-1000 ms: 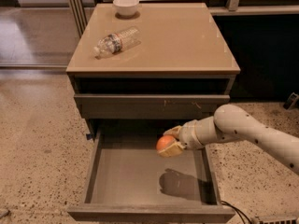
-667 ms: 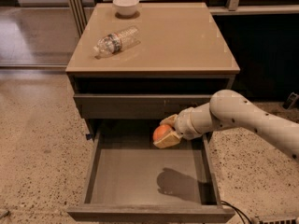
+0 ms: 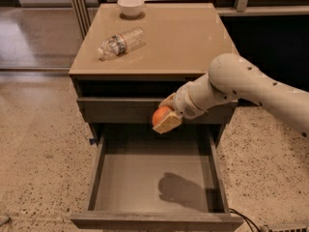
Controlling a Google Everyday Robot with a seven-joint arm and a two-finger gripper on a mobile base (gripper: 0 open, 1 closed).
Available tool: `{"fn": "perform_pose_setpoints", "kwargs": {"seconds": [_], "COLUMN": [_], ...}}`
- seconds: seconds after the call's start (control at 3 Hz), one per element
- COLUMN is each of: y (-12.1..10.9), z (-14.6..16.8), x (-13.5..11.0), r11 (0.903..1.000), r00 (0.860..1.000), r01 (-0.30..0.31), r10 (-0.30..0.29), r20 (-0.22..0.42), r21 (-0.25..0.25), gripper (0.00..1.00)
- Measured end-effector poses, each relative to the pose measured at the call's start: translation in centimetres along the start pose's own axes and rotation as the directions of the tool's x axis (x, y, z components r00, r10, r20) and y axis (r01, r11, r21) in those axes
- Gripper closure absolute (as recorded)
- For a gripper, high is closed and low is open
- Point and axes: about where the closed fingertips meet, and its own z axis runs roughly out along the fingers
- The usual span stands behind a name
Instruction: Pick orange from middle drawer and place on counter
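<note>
My gripper (image 3: 164,116) is shut on the orange (image 3: 161,115), a small round orange fruit held between the pale fingers (image 3: 168,124). It hangs in the air in front of the closed upper drawer front, above the open middle drawer (image 3: 154,178). The drawer is pulled out, with a bare grey floor and only the arm's shadow on it. The tan counter (image 3: 178,37) lies above and behind the gripper.
A white bowl (image 3: 131,6) stands at the counter's far left. A plastic water bottle (image 3: 120,42) lies on its side on the counter's left part. Speckled floor surrounds the cabinet. A cable (image 3: 244,219) lies by the drawer's front right corner.
The gripper has risen out of the middle drawer with the orange, moving up and slightly left, from drawer level to the height of the upper drawer front.
</note>
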Motion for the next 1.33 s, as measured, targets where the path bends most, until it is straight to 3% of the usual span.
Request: {"fn": "perform_pose_setpoints", "kwargs": {"seconds": [0.67,1.0,1.33], "y": [-2.3,-5.4,-8.5], "z": [-2.2,-6.2,-10.4], "x": [-1.1,-3.2,-6.0], "r11": [0.9993,0.9992,0.9998], "r00": [0.999,0.989,0.979], "r01": [-0.010,-0.013,0.017], "r10": [0.012,0.019,-0.016], "r20": [0.050,0.144,0.205], "r21": [-0.035,-0.038,-0.005], "gripper": [1.00,1.00,1.00]}}
